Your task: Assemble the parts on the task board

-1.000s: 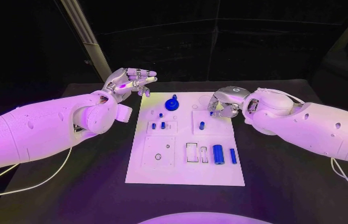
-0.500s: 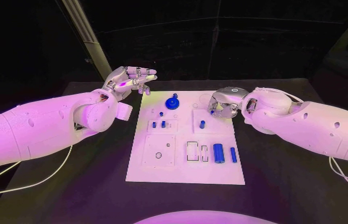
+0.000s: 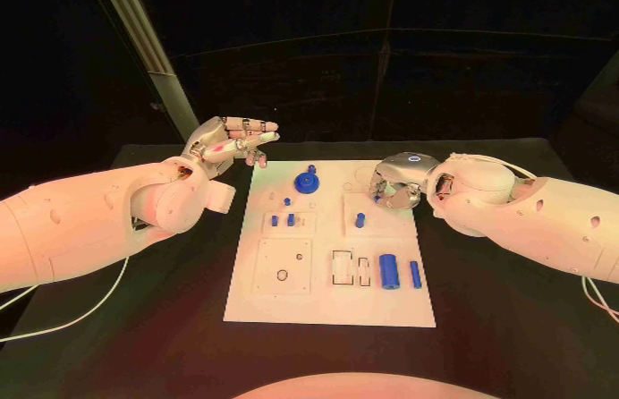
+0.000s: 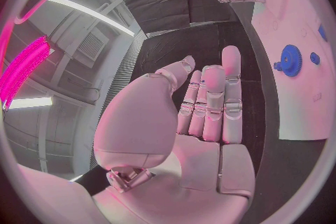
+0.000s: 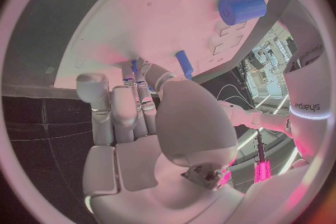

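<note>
Head view, nearest first: the board (image 3: 329, 301) lay flat mid-table, only a narrow strip at its near edge bare. Next came a square panel with a small ring hole (image 3: 282, 276) on the left, and on the right a row: an open rectangular slot (image 3: 342, 270), a small pale piece beside it, a thick blue cylinder (image 3: 388, 267) and a thinner blue pin (image 3: 415, 274), both lying loose on their sides. I judged these two not yet assembled. Beyond them, two short blue pegs (image 3: 283, 220) stood in a left-hand block and one blue peg (image 3: 360, 221) stood in the right-hand block; they looked seated, though I could not confirm it. Farther still a blue gear (image 3: 306, 182) sat on the board near its far edge, seemingly on its post.

So the work seemed partly done, with the near-row pieces left.

The right hand (image 3: 394, 189) hung over the board's far right part, fingers curled downward. In the right wrist view a small blue piece (image 5: 134, 65) showed at the fingertips (image 5: 129, 75); whether it was pinched or merely behind them I could not tell. The left hand (image 3: 233, 145) was raised off the board's far left corner, and the left wrist view showed its fingers (image 4: 213, 101) straight, close together, holding nothing.
</note>
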Motion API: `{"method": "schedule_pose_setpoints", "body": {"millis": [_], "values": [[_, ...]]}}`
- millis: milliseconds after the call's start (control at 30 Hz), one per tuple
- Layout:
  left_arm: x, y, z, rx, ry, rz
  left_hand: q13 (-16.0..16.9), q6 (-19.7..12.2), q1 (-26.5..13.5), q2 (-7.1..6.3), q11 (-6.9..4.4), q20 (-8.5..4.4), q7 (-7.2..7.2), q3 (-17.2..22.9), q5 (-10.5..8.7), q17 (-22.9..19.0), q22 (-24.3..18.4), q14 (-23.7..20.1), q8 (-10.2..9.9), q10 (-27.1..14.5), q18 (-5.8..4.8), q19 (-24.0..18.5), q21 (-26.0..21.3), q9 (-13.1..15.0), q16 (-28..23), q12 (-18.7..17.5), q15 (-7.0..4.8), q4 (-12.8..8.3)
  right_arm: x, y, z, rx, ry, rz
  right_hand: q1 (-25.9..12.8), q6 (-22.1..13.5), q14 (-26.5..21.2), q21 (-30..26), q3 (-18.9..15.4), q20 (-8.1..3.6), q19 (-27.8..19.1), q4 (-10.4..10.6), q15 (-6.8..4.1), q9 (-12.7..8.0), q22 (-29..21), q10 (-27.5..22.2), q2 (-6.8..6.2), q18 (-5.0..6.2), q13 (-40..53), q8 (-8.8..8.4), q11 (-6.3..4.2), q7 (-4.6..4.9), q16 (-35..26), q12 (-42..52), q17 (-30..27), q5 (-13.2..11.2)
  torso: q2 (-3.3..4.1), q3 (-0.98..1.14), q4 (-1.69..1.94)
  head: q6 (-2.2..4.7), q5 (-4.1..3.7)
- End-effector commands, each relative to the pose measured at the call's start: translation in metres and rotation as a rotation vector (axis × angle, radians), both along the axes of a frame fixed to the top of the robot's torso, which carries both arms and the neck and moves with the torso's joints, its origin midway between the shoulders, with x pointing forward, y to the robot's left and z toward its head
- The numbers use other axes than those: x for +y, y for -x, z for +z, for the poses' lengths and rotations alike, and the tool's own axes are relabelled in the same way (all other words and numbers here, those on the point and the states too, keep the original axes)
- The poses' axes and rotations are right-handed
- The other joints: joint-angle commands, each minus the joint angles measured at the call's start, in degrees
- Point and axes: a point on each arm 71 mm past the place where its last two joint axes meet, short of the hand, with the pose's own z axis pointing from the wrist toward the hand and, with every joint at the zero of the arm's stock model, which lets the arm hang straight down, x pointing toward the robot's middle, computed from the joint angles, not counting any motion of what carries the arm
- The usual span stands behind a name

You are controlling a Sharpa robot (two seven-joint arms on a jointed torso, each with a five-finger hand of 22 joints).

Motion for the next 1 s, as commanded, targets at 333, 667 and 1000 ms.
{"method": "schedule_pose_setpoints", "body": {"millis": [333, 667, 1000], "values": [[0.002, 0.000, 0.000, 0.008, 0.007, -0.004, 0.0, 0.1, 0.3, 0.68, 0.19, -0.05, -0.15, -0.2, -0.07, -0.4, -0.2, -0.4, 0.4, 0.3, 0.36, -0.4, -0.4, -0.1, -0.4, 0.3, 0.04, -0.2, 0.005, 0.008, 0.006, -0.135, 0.012, 0.018, 1.3, 1.8, 1.7, 2.8, 3.8, -0.44, 0.5, -1.5, -0.62, 0.2, 3.5, 2.0, 0.45, -1.63, 0.4, 0.17, -0.34, -0.17, 1.0, 0.7, 0.4, -2.0, -0.05, 0.02, 0.00, -0.14, -0.08], [0.003, 0.000, 0.000, 0.015, 0.005, -0.006, 0.0, -0.2, 0.4, 0.63, 0.32, -0.04, -0.01, -0.4, -0.07, -0.7, -0.3, -0.6, 0.3, 0.0, 0.33, -0.5, -0.6, -0.1, -0.5, 0.2, 0.10, -0.3, 0.005, 0.016, 0.015, -0.171, -0.057, 0.017, 0.9, 1.8, 1.7, 3.4, 4.3, -0.39, 0.8, -1.5, -0.60, 0.2, 4.3, 2.0, 0.22, -1.77, 0.4, 0.04, -0.31, -0.14, 1.1, 0.5, 0.3, -2.0, -0.02, -0.01, 0.04, -0.16, -0.16], [0.004, 0.000, 0.000, 0.018, 0.003, -0.003, 0.0, -0.2, 0.4, 0.63, 0.32, -0.04, -0.01, -0.4, -0.07, -0.7, -0.3, -0.6, 0.3, 0.0, 0.33, -0.5, -0.6, -0.1, -0.5, 0.2, 0.10, -0.3, -0.002, 0.021, 0.020, -0.169, -0.096, 0.000, 0.8, 1.8, 1.7, 3.5, 4.5, -0.38, 0.8, -1.5, -0.59, 0.2, 4.4, 1.9, 0.17, -1.77, 0.4, -0.02, -0.29, -0.13, 1.1, 0.5, 0.3, -2.1, -0.09, -0.06, 0.03, -0.19, -0.19]]}}
